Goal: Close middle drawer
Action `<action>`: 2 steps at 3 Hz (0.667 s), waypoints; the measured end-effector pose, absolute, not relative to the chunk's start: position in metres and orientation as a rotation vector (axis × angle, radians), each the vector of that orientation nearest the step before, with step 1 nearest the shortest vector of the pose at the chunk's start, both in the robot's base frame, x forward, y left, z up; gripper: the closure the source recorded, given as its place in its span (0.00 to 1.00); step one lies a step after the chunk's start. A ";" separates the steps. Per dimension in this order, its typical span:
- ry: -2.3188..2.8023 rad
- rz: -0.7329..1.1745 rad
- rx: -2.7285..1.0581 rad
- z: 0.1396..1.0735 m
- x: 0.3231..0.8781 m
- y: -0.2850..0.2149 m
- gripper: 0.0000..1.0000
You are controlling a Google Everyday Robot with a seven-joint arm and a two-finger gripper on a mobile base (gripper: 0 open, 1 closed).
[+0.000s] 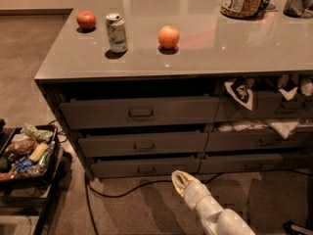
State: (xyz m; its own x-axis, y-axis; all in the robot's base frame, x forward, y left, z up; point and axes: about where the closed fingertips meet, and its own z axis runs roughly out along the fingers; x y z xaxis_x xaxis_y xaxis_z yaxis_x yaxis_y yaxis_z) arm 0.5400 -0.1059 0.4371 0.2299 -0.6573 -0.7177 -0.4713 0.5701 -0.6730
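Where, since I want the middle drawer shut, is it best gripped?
On the middle drawer, take the small centred handle, straight from the front: the face is flat, and the handle is its only protruding part. The gripper hovers lower right, before the bottom drawer.
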 end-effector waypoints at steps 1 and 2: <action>1.440 -0.148 -1.065 0.453 0.514 -0.116 1.00; 1.433 -0.153 -1.073 0.457 0.515 -0.115 1.00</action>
